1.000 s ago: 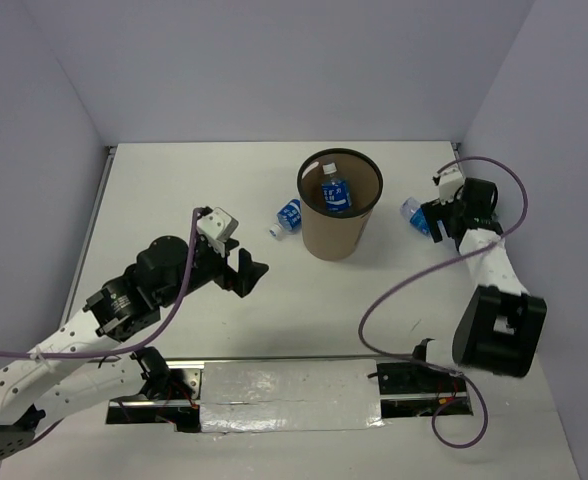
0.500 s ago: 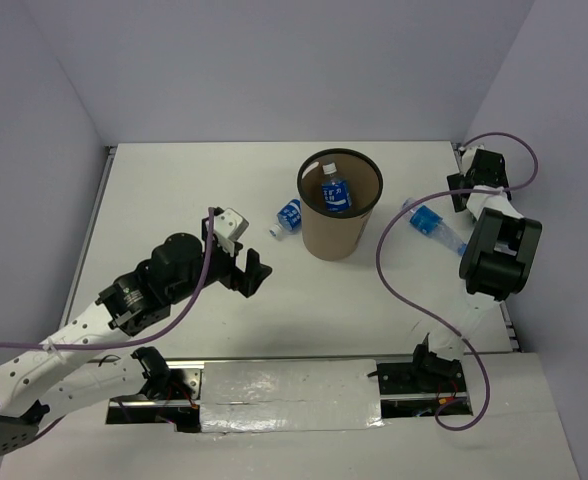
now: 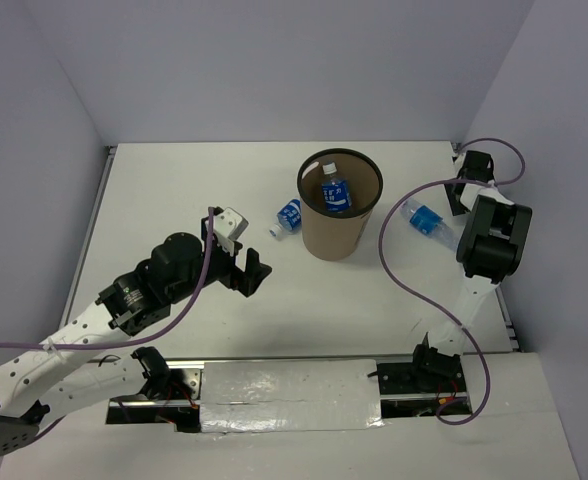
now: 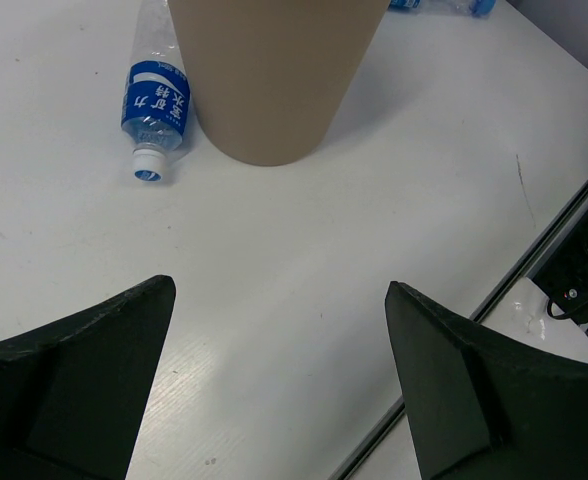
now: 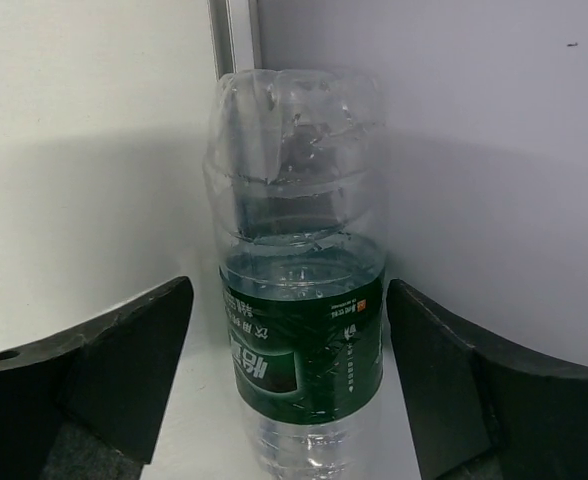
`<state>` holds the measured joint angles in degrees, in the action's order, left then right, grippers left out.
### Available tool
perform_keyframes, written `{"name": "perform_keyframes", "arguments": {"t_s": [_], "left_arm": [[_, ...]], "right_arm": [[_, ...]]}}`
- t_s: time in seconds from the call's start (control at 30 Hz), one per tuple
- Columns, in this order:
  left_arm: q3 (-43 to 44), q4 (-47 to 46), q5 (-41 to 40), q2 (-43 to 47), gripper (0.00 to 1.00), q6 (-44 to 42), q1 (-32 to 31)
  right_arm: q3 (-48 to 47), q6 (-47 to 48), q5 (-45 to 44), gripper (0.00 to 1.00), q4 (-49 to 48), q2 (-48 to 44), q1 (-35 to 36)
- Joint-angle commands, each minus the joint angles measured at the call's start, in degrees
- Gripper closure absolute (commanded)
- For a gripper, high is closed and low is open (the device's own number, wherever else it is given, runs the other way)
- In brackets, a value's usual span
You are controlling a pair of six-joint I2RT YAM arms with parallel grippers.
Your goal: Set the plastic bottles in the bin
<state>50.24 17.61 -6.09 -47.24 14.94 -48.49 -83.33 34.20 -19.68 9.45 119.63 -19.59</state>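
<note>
We see the left arm reach up from the near left corner, bent at the elbow. Its left hand (image 3: 256,270) hangs well above the table (image 3: 174,190) with its two fingers spread wide and nothing between them. There is lots of bare table around it. The bin (image 3: 339,235) stands just ahead of this hand and a bit to the right.

One bottle (image 3: 334,195) is inside the bin. A second bottle (image 4: 157,100) lies on its side on the table, close against the left foot of the bin. Its cap points toward the left hand, and we cannot tell if it touches the bin.

The right arm is folded up tight by the right wall (image 3: 534,150), with its purple cable (image 3: 399,250) looping wide over the table. The third bottle (image 3: 429,221) is right of the bin, well apart from it, and sticks out from under this arm.

In the right wrist view the right hand (image 5: 289,285) has one finger on each side of the third bottle. We cannot tell if it is squeezing the bottle or just sitting around it. The bottle's flat end points at the spot where the table's edge rail (image 5: 236,30) meets the wall. There is little room on that side.
</note>
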Motion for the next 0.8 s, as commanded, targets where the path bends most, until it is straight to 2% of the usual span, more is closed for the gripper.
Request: {"name": "perform_keyframes", "arguments": {"t_s": [0.0,0.13,0.17,0.23,0.27,0.37,0.47,0.6,0.77], "left_arm": [[0.12,-2.05,0.37,0.57,0.01,-0.7,0.33],[-0.14,-2.31,0.55,1.01,0.01,-0.7,0.24],[-0.14,-2.31,0.72,1.19,0.01,-0.7,0.32],[-0.05,-2.31,0.72,1.1,0.01,-0.7,0.33],[-0.05,-2.31,0.73,1.1,0.01,-0.7,0.33],[-0.05,-2.31,0.99,1.28,0.01,-0.61,0.33],[-0.14,-2.31,1.16,1.72,0.01,-0.61,0.33],[-0.05,-2.4,1.43,1.72,0.01,-0.61,0.41],[0.03,-2.66,2.13,1.8,0.01,-0.35,0.85]], "right_arm": [[-0.26,0.52,-2.99,0.16,-1.8,1.56,1.05],[-0.25,0.52,-3.43,0.28,-2.33,2.8,1.14],[0.35,0.61,-3.43,0.36,-2.86,2.71,1.14],[1.06,1.14,-3.43,0.45,-3.21,2.36,1.05],[1.67,1.31,-3.43,0.56,-3.56,1.84,0.96],[3.95,1.4,-2.73,0.75,-4.26,-0.36,0.96],[8.07,0.7,0.25,0.88,-4.71,-6.06,1.05],[13.62,-1.58,8.59,0.92,-0.77,-19.3,1.14],[16.26,-5.54,28.97,0.93,11.45,-33.48,2.36]]}}
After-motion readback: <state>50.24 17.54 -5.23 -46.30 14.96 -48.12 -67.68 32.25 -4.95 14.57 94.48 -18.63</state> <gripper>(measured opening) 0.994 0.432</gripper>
